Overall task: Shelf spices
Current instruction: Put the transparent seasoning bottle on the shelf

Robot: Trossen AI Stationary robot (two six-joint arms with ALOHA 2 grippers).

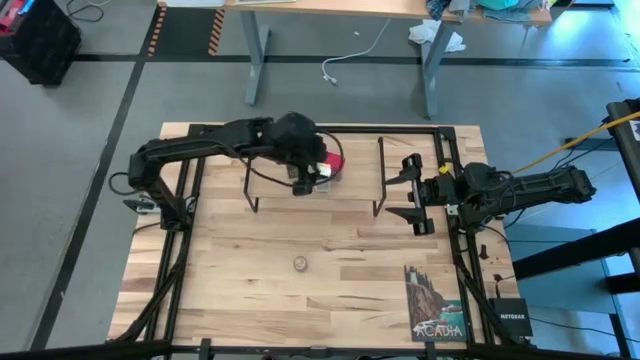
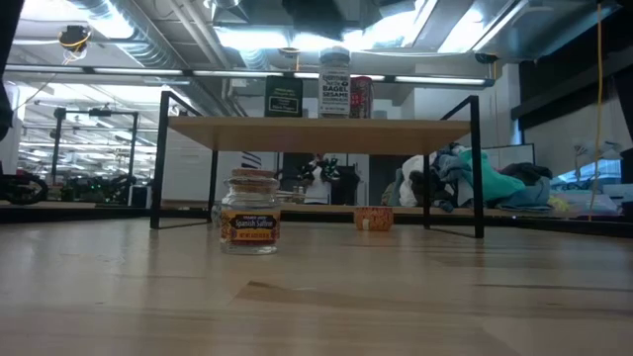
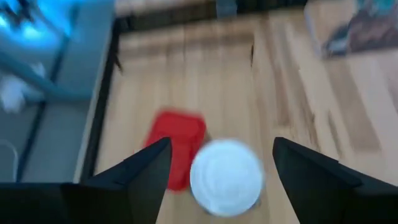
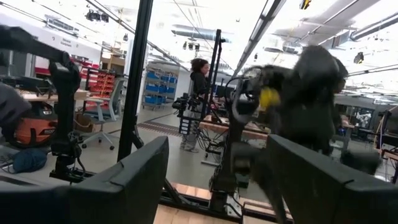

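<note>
The shelf stands at the table's far middle on black wire legs. On its plank stand a dark square tin, a white-capped clear jar and a red square tin. My left gripper hangs open just above the jar's white cap, one finger off to each side and clear of it, with the red tin beside the cap. A tiny round jar stands on its base on the tabletop in front of the shelf. My right gripper waits open beside the shelf's right end.
A printed card lies at the table's near right corner, with a black box just off the table's right edge. A small orange thing shows under the shelf. The tiny jar stands mid-table on bare wood.
</note>
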